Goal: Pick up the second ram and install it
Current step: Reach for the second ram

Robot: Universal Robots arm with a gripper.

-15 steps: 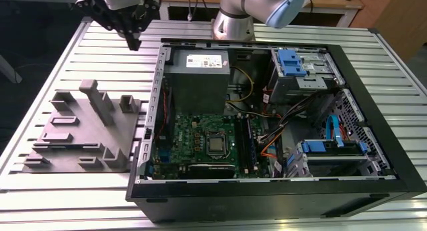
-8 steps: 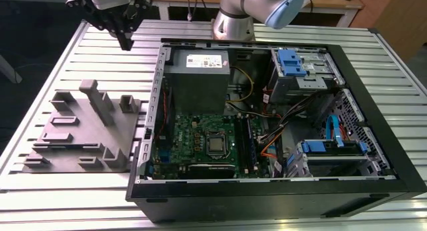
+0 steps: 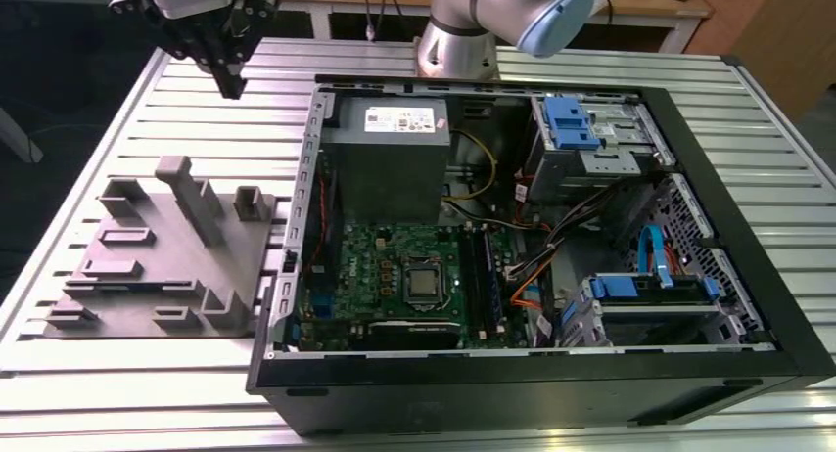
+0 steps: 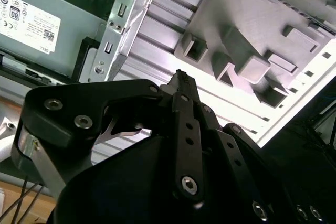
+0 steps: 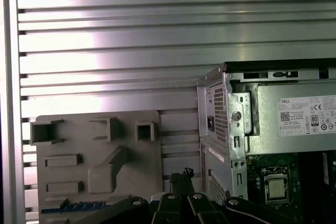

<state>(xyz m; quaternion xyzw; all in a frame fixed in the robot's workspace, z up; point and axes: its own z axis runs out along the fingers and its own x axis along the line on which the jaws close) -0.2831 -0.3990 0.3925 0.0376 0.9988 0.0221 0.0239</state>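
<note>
The second ram (image 5: 73, 206) is a thin dark blue-green stick lying in a slot of the grey holder block (image 5: 100, 182) in the first wrist view. My gripper (image 3: 233, 86) hangs high over the far left of the table in the exterior view, beyond the grey holder block (image 3: 157, 266) and left of the open computer case (image 3: 549, 374). Its black fingers (image 4: 181, 80) are shut together with nothing between them. In the first wrist view the gripper (image 5: 182, 176) points down between the block and the case's corner. The green motherboard (image 3: 392, 276) lies inside the case.
A grey power-supply box (image 3: 390, 154) fills the case's far corner, with cables and blue drive brackets (image 3: 575, 124) on the exterior view's right. The holder block has upright posts (image 3: 196, 203). The ribbed metal table (image 3: 196, 119) lies bare under my gripper. The arm's base (image 3: 457, 41) stands behind the case.
</note>
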